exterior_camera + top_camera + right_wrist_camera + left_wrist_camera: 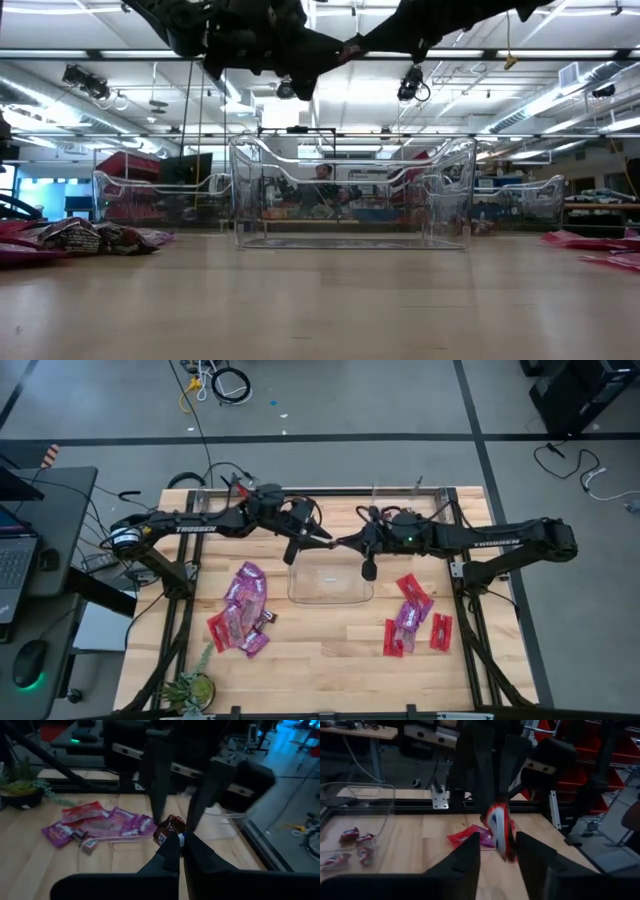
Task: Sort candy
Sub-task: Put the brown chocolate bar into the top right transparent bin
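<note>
Above the clear bin (330, 578) my two grippers meet in mid-air. My right gripper (179, 839) comes from the table's right and is shut on a small dark red candy packet (499, 827). My left gripper (497, 842) comes from the left. It is open, with one finger on either side of that packet and a gap to it on both sides. A pile of purple and red candy (243, 610) lies flat on the table left of the bin. A second pile of candy (412, 622) lies to the bin's right. My right gripper pinches one end of the packet (170, 832) between its two fingertips. The fingers come nearly level from the table's right. The packet sticks out beyond the fingertips and hangs clear of the table, high over the bin.
The bin (350, 195) stands in the middle of the wooden table, under both grippers. A small potted plant (190, 685) stands at the near left corner. A desk with a laptop (15, 555) is beyond the table's left edge. Bare wood lies near of the bin.
</note>
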Tool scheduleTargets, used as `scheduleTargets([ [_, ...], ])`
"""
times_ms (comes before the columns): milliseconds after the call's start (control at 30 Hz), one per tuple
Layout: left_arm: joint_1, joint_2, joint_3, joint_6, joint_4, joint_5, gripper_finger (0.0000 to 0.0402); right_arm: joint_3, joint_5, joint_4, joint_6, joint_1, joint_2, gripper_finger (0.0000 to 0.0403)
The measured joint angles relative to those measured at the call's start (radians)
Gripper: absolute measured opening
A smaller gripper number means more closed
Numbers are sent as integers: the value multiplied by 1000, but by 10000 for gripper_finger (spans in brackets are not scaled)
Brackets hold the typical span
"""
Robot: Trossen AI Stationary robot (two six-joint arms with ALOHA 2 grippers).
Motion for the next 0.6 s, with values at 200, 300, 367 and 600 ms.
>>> scheduleTargets([
  [200, 36, -48, -3, 66, -67, -8, 170, 0, 102, -159, 13, -100, -88, 3],
  [300, 31, -107, -24, 152, -121, -92, 171, 0, 135, -274, 57, -188, -107, 3],
  [367, 19, -141, -38, 186, -146, -147, 172, 0, 144, -323, 76, -248, -108, 2],
  [600, -25, -238, -96, 208, -294, -221, 172, -51, 236, -382, 147, -462, -76, 2],
])
